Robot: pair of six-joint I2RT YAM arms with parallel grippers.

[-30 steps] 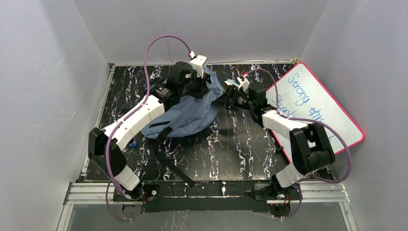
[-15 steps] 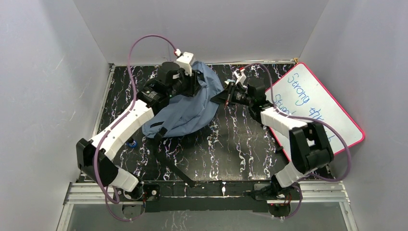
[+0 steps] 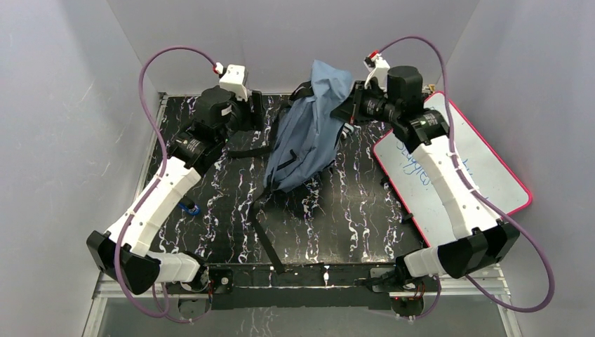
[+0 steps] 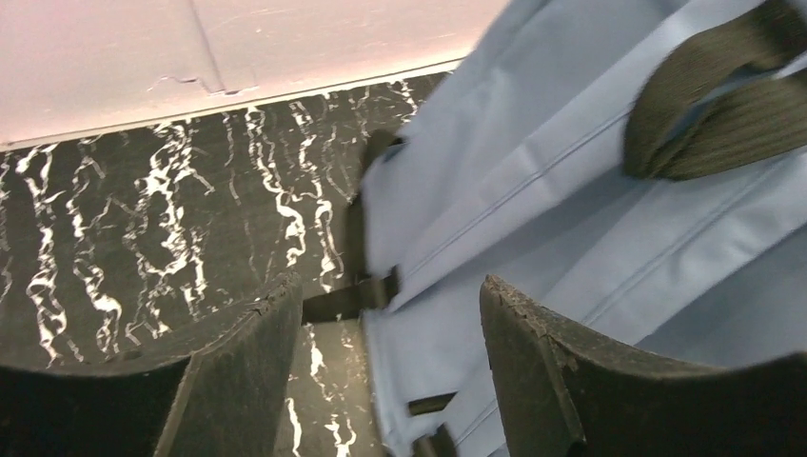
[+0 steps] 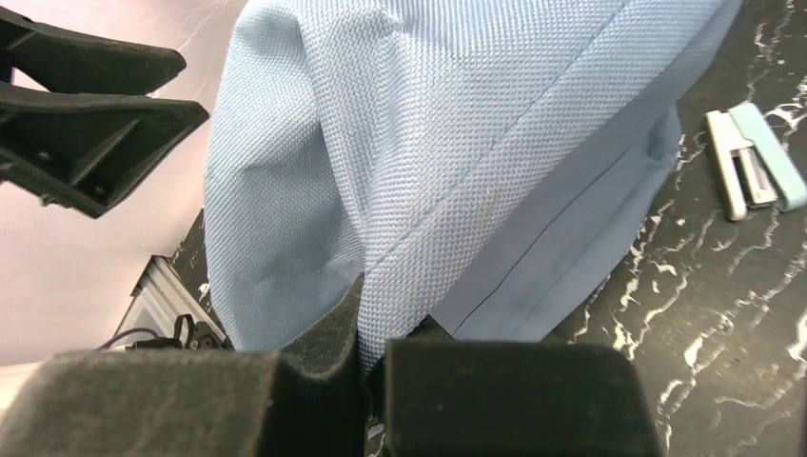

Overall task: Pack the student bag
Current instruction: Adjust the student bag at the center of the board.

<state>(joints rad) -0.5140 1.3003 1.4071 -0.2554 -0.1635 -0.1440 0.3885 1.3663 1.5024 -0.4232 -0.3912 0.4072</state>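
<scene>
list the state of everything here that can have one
student bag: held up by its top, lower end on the table
right claw: shut on the student bag's fabric
left claw: open, gripping nothing
whiteboard: at the table's right edge, written on
stapler: lying on the table beside the bag

student bag (image 4: 571, 190) partly outside wrist views

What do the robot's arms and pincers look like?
The left arm and the right arm both have smooth white shells between chunky black joints. A purple cable loops in a big arc along each one. The left pincer and the right pincer each have two broad black fingers with a rough, foam-like surface.
</scene>
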